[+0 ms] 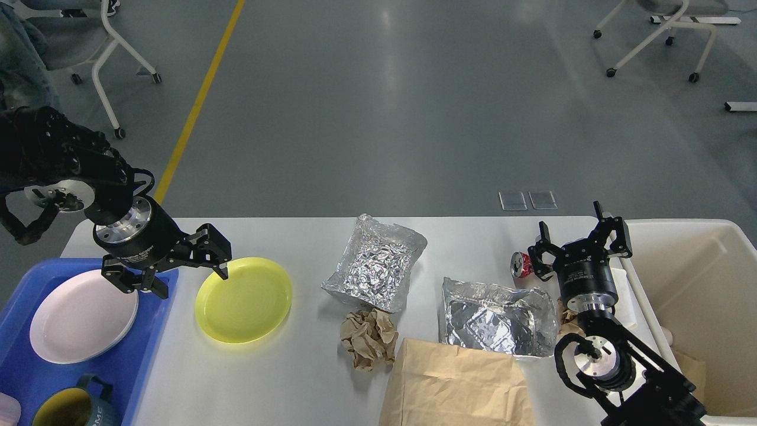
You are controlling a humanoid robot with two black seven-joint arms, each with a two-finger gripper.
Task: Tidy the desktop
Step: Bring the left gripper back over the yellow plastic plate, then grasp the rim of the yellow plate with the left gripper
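Observation:
The white desktop [266, 378] carries a yellow plate [243, 300], two crumpled foil containers [375, 263] [497, 316], a brown paper ball [368, 339], a brown paper bag [455, 387] and a red can [521, 264]. My left gripper [189, 281] is open and still high over the gap between the blue tray and the yellow plate, one fingertip seen against the plate's left rim. My right gripper [576, 234] stands open and empty, pointing away from me, just right of the can.
At the left edge a blue tray [136, 349] holds a white plate [83, 315] and a dark mug [71, 405]. A cream-white bin [698, 284] stands at the table's right end. Rolling chairs are on the floor beyond.

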